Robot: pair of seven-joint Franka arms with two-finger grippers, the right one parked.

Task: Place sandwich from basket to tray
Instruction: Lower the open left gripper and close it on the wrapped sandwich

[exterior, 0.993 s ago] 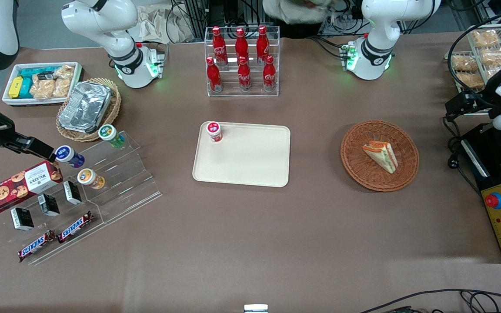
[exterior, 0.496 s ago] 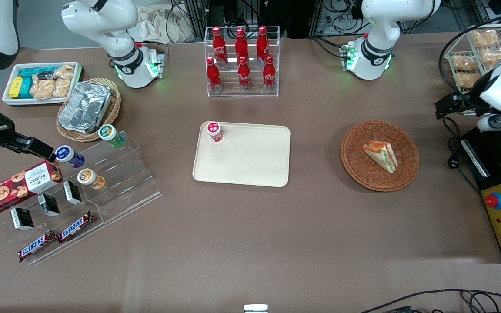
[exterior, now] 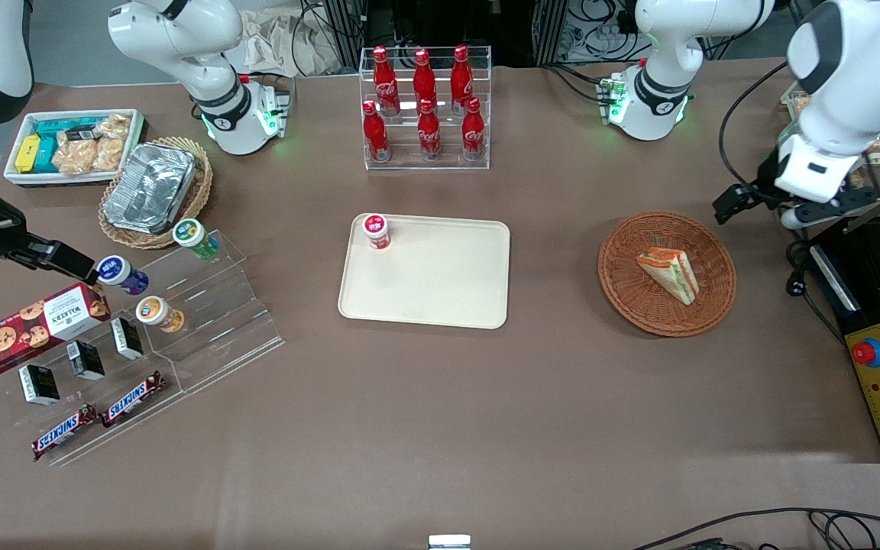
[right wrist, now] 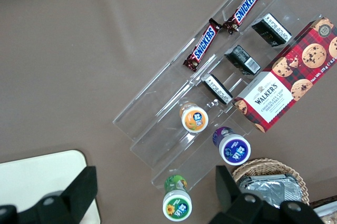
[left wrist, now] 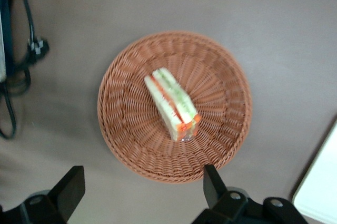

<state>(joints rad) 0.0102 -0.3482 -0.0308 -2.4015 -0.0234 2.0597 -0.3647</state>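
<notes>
The sandwich (exterior: 669, 273) is lying in the reddish-brown basket (exterior: 631, 294), which is sitting on the bench (exterior: 486, 428) toward the working arm's end. It is resting slightly off the basket's middle, with its striped filling edge facing up and its narrow tip pointing toward the front camera. The tray (exterior: 440, 290) is sitting near the middle of the bench, well apart from the basket, with only a small red-capped jar (exterior: 376, 231) standing in the tray corner farthest from both the front camera and the basket; the rest of its surface is bare.

The pincer (left wrist: 142, 195) is hanging above the bench just beside the basket's rim, on the side toward the working arm's end, and is carrying nothing. In the wrist view its two fingers (left wrist: 71, 187) are standing wide apart, with the basket and the sandwich (left wrist: 171, 103) showing between and past them.

The step in hand looks like the approach: the arm is bringing the pincer over the basket, and nothing is gripped yet. The next move probably calls for centring the wide jaws over the wedge, turning them so they close across the bread faces rather than along the length, then lowering until the fingers are straddling it without catching the wicker. The wrap may be slippery and the bread soft, so a gentle squeeze seems wise.
</notes>
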